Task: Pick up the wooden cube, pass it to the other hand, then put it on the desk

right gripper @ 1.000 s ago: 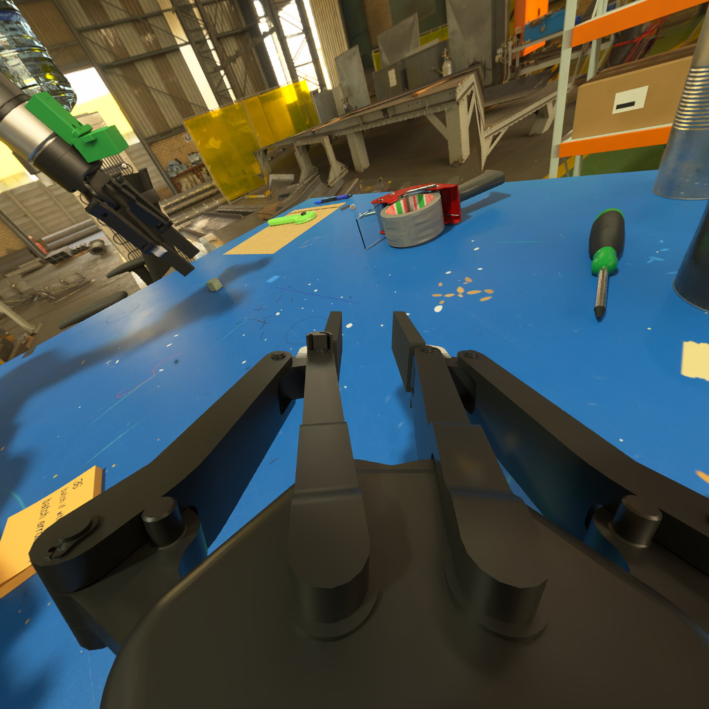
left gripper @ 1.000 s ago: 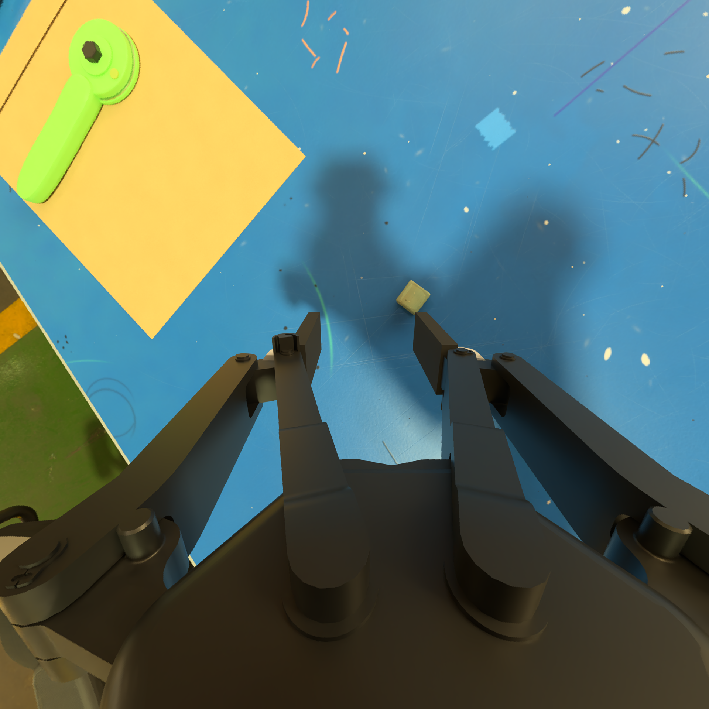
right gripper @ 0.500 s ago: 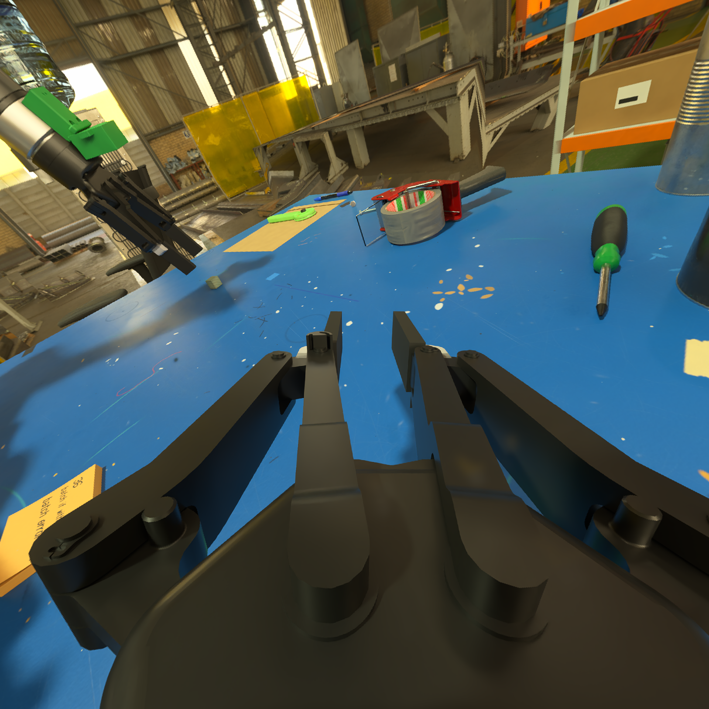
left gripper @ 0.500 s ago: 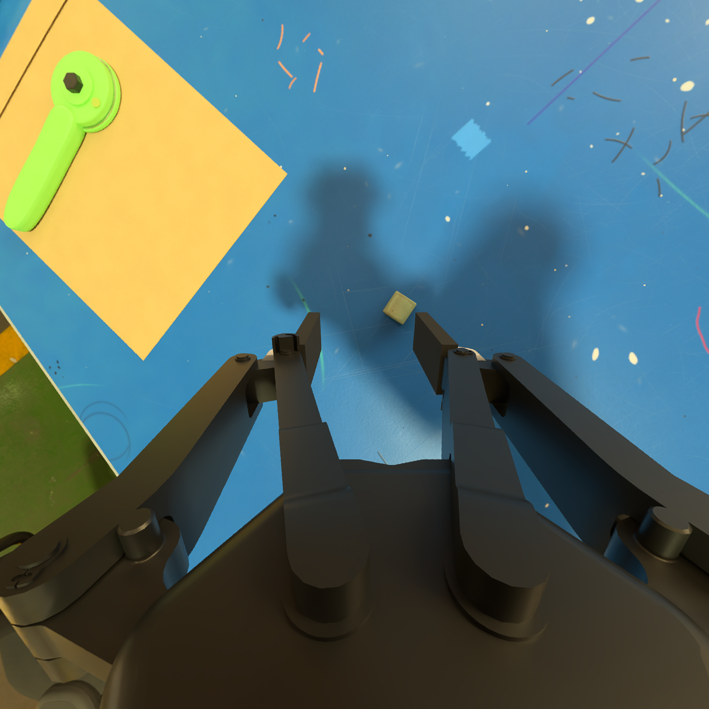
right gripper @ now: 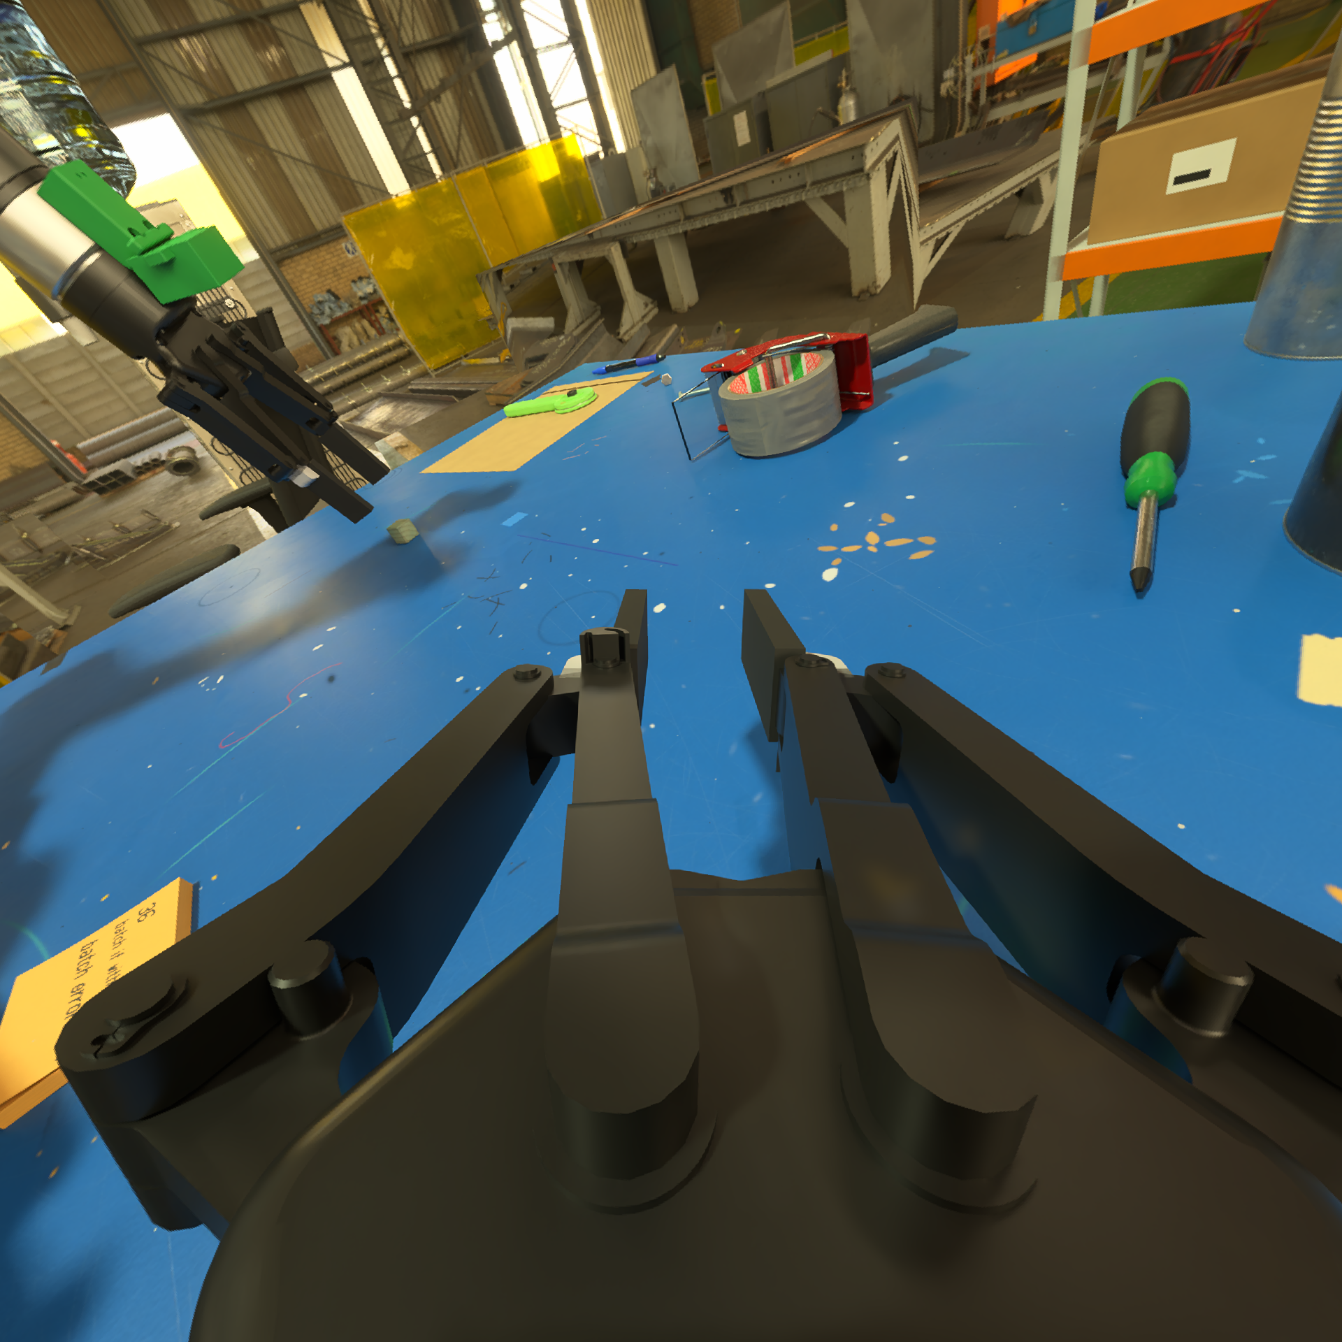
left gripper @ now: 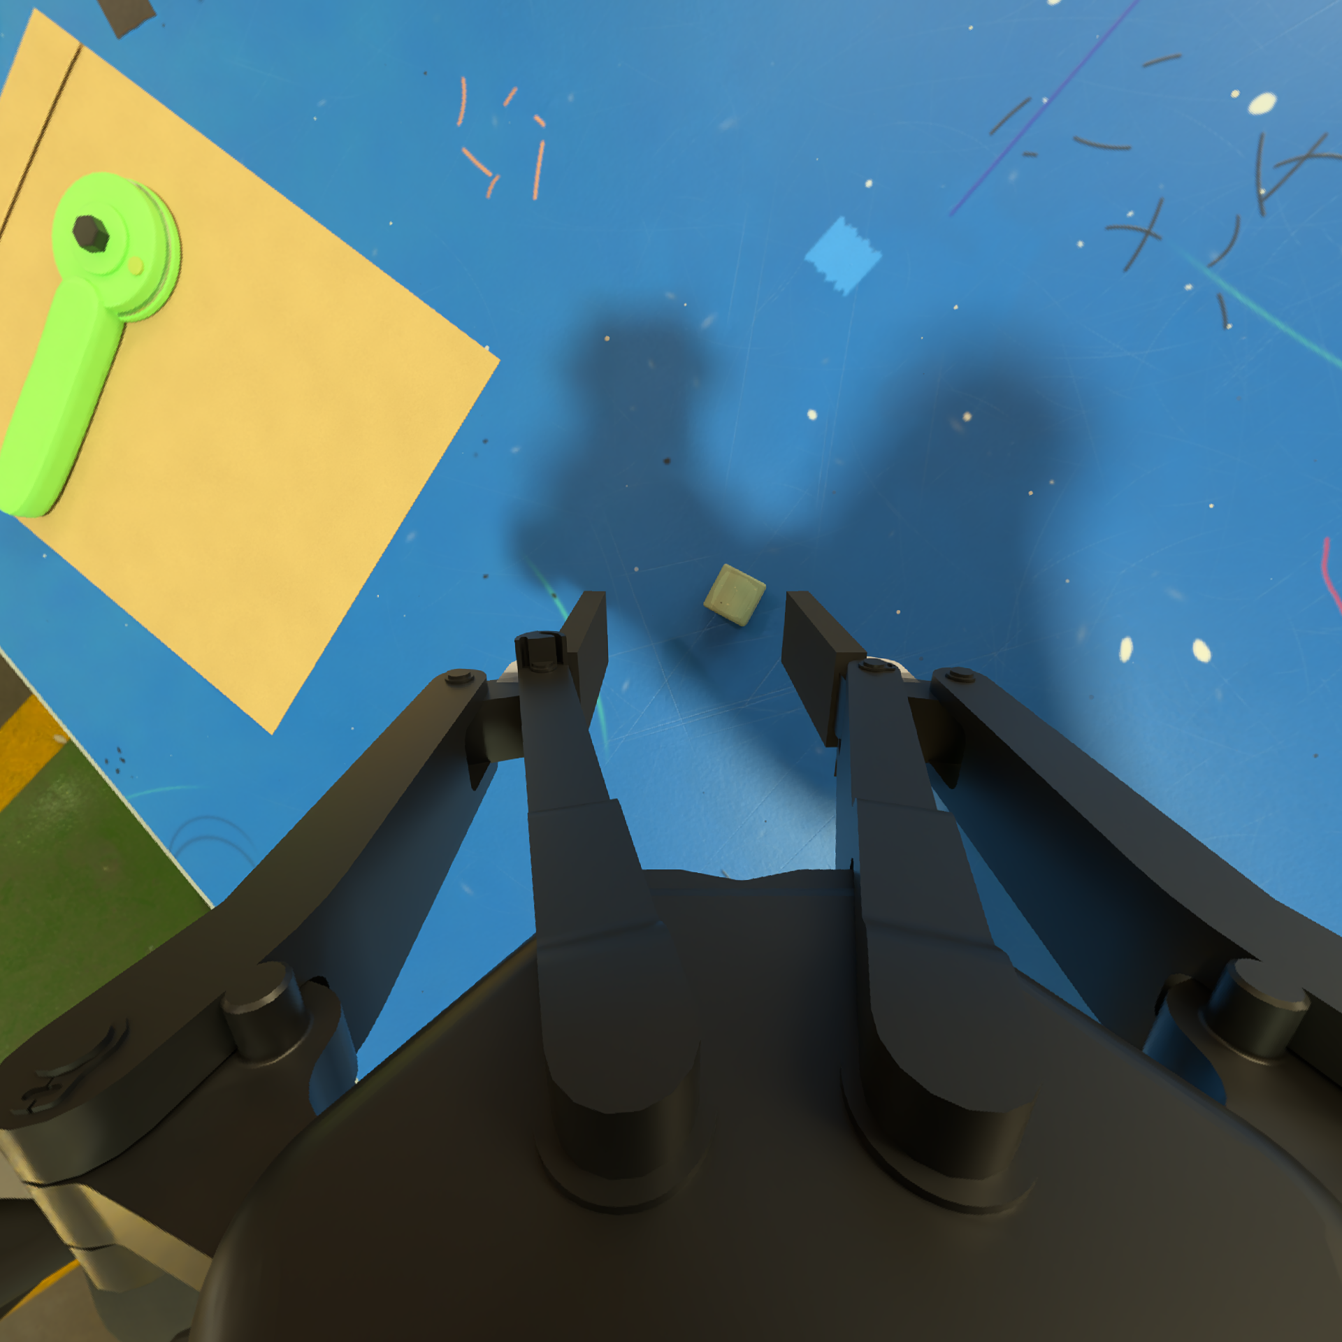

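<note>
The small pale wooden cube point(left gripper: 734, 595) lies on the blue desk point(left gripper: 944, 472), in the shadow of my left gripper. My left gripper point(left gripper: 696, 617) is open and empty, above the desk, with the cube showing between its fingertips, nearer the right one. In the right wrist view the cube point(right gripper: 404, 531) sits far left near the desk edge, just below the left gripper point(right gripper: 356, 486). My right gripper point(right gripper: 693, 617) is open and empty, low over the middle of the desk, well apart from the cube.
A yellow card point(left gripper: 240, 450) with a green lever point(left gripper: 80, 327) lies left of the cube, near the desk edge. A tape dispenser point(right gripper: 788, 396), a green-black screwdriver point(right gripper: 1151, 465), a grey cone point(right gripper: 1307, 218) and an orange note point(right gripper: 80, 987) are on the desk.
My left gripper has shifted over the desk, so the cube has moved from beside the right fingertip to between the fingertips. The right gripper has hardly moved.
</note>
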Robot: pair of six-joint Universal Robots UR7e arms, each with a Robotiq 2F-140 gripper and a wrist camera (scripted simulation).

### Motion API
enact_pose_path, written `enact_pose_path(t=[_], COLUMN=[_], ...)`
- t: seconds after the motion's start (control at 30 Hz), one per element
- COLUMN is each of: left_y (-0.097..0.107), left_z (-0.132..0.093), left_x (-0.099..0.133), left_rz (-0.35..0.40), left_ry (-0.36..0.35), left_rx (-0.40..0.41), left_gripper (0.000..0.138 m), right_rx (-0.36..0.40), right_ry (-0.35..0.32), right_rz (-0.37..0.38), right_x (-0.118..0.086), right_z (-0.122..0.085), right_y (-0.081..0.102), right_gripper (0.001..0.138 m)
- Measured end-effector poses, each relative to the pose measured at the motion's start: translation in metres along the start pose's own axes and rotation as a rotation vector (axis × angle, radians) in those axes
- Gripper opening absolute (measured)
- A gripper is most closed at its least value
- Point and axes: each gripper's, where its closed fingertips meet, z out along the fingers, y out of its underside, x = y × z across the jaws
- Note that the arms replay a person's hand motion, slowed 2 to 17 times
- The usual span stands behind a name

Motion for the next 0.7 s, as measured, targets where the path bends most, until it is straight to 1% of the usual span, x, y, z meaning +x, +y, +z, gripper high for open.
enact_pose_path(t=[0.33,0.7], left_y=[-0.0032,-0.0058], left_z=[0.0049,0.0096], left_x=[0.0052,0.0097], left_rz=[0.075,0.159], left_ry=[0.027,0.076], left_rx=[-0.002,0.006], left_gripper=[0.065,0.064], right_rx=[0.0,-0.001], right_ry=[0.0,-0.003], right_rz=[0.003,0.01], right_x=[0.0009,0.0016], right_z=[0.0,0.0003], right_y=[0.0004,0.0011], right_gripper=[0.035,0.035])
